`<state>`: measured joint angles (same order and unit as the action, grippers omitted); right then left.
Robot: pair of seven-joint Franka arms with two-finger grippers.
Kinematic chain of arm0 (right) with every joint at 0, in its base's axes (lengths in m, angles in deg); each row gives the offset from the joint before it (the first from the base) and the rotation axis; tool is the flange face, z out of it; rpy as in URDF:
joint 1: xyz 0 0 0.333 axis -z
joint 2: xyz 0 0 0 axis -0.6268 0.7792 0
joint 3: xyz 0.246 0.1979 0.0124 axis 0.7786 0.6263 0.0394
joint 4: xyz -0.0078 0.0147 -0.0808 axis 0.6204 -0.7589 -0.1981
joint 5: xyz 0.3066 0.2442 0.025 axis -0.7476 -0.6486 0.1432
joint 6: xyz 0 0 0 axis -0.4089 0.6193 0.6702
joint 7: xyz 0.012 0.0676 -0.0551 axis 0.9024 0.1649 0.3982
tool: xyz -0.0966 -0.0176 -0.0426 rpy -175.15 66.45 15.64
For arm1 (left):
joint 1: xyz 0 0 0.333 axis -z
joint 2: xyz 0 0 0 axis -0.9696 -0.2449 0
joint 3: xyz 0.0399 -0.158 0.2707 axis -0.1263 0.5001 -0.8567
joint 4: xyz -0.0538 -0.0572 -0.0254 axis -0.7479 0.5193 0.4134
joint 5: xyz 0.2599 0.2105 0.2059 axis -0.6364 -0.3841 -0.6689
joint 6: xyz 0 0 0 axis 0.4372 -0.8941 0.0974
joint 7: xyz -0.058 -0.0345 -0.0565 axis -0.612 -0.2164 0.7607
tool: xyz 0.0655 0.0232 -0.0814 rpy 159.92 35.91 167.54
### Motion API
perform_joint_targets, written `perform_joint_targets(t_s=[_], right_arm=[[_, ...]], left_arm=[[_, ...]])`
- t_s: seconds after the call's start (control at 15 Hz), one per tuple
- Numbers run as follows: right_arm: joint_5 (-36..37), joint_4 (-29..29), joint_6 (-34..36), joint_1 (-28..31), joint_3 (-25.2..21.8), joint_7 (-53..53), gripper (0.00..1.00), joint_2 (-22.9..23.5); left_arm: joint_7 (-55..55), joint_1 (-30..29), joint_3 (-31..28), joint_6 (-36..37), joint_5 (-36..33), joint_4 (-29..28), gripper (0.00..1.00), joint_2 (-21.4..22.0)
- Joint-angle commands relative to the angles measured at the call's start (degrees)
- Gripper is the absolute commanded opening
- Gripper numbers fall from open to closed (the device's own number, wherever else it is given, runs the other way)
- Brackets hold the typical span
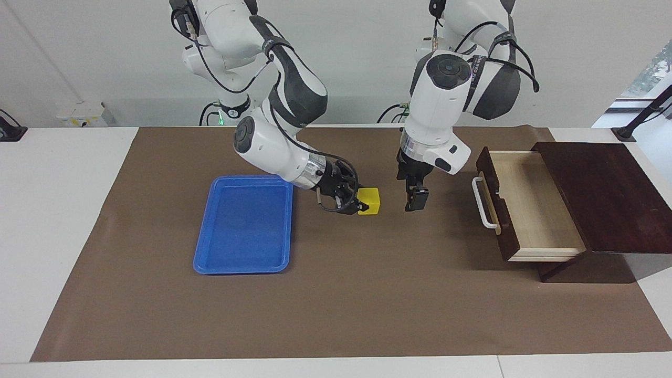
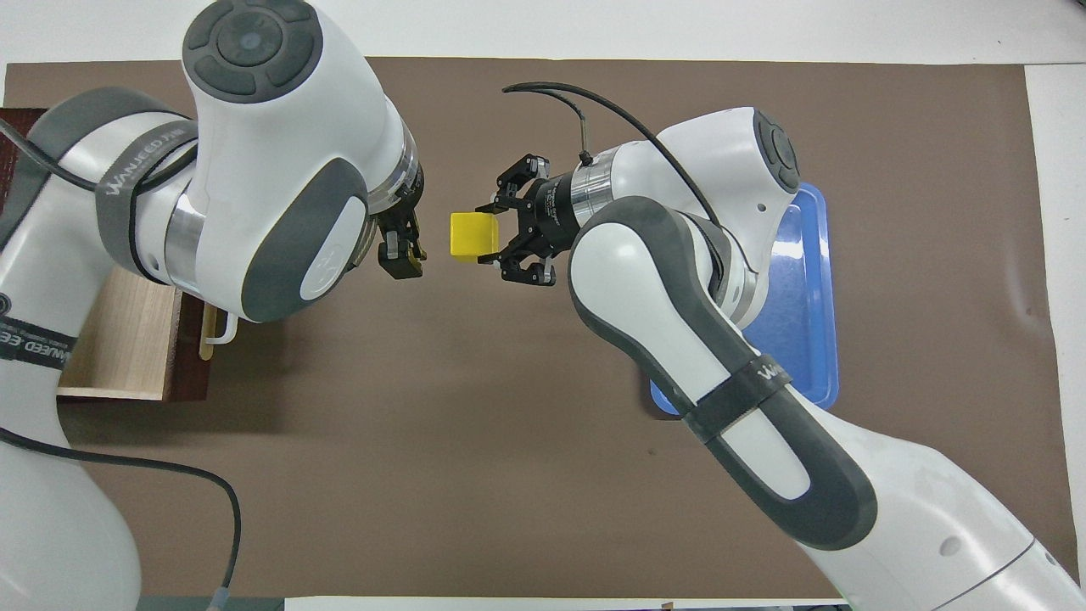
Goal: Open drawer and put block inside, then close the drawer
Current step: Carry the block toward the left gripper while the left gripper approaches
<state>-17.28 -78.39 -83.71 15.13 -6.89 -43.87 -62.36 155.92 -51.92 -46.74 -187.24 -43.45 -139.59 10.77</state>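
The drawer (image 1: 530, 205) stands pulled open from its dark brown box (image 1: 604, 194) at the left arm's end of the table. Its pale inside is bare and its white handle (image 1: 482, 202) faces the middle. Part of the drawer shows in the overhead view (image 2: 127, 339). My right gripper (image 1: 358, 202) lies sideways, well above the mat, shut on the yellow block (image 1: 369, 201) and pointing it toward the drawer. The gripper (image 2: 492, 236) and the block (image 2: 471, 236) also show from overhead. My left gripper (image 1: 415, 202) hangs pointing down between the block and the drawer, a short gap from the block; it also shows in the overhead view (image 2: 403, 259).
A blue tray (image 1: 244, 226) lies on the brown mat toward the right arm's end, beside the right gripper; it is partly hidden under the right arm in the overhead view (image 2: 810, 288). The mat (image 1: 367, 294) covers most of the white table.
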Motion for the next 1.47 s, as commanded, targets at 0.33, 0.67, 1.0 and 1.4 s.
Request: perform_joint_targets(t_s=[0.33,0.67,1.0,1.4], right_arm=[[-1.47,0.24,-1.31,-1.01,-0.07,-1.30,0.00,-0.25],[-2.97,1.20,-1.13,-0.93,-0.07,-1.74,0.00,0.01],[-3.05,1.20,-0.95,-0.93,-0.07,-1.74,0.00,0.02],[-3.05,1.29,-0.95,-0.84,-0.07,-1.91,0.00,0.02]], left_arm=[[3.94,2.91,-0.91,-1.14,-2.01,-0.19,1.00,-1.51],[4.81,3.78,-0.82,-2.11,-2.01,-2.56,1.00,-1.43],[5.52,4.40,-0.82,-3.07,-2.01,-4.15,0.99,-0.99],[5.34,4.22,-0.73,-4.22,-1.83,-3.97,0.00,-1.16]])
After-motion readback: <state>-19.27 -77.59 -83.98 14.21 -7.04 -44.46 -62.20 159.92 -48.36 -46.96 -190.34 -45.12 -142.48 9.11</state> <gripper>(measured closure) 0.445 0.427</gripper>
